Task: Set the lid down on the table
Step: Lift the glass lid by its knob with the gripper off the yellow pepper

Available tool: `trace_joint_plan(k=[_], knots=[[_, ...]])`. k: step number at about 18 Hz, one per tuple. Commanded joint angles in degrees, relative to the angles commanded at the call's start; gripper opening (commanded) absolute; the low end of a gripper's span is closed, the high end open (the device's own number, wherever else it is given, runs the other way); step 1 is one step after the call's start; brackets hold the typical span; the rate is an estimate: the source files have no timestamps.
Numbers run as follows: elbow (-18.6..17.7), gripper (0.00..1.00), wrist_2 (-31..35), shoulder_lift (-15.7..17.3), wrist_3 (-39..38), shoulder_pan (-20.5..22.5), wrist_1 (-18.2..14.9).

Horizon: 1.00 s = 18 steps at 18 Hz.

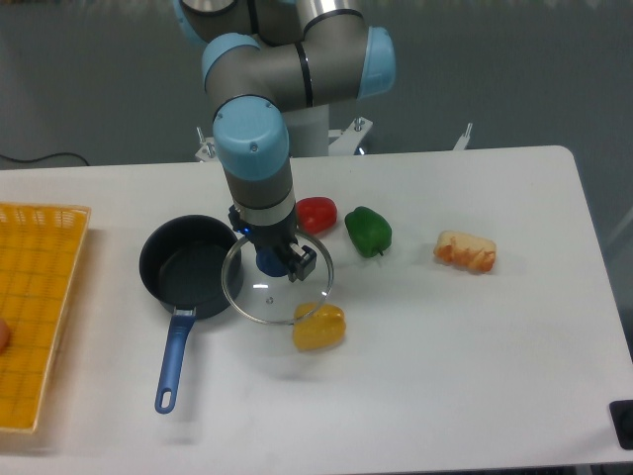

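your gripper [273, 259] hangs straight down from the grey and light blue arm [259, 148] over the middle of the white worktop [465, 346], and its jaws are clamped on the dark blue knob of the lid [277, 281]. the lid is a clear glass disc with a thin metal rim; you see it tilted a little, its left edge just overlapping the right rim of the pot [190, 269], and you cannot tell from this view whether it touches the worktop or is held above it. the pot is dark, open and sits upright left of the lid, with its blue handle pointing toward the near edge. just at the lid's near right edge lies a yellow pepper [319, 328], seemingly touching the rim. on the far side of the lid, partly hidden by the gripper, is a red pepper [317, 214], and to its right a green pepper [368, 230]. further right, well apart from the others, lies a pale orange and white food item [466, 251]. a yellow gridded tray [35, 297] sits at the left edge of the worktop
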Motion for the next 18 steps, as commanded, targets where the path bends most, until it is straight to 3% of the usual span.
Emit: trace_joint_plan(k=[18], knots=[[0.7,0.58,0.6,-0.2,3.5,4.2,0.7]])
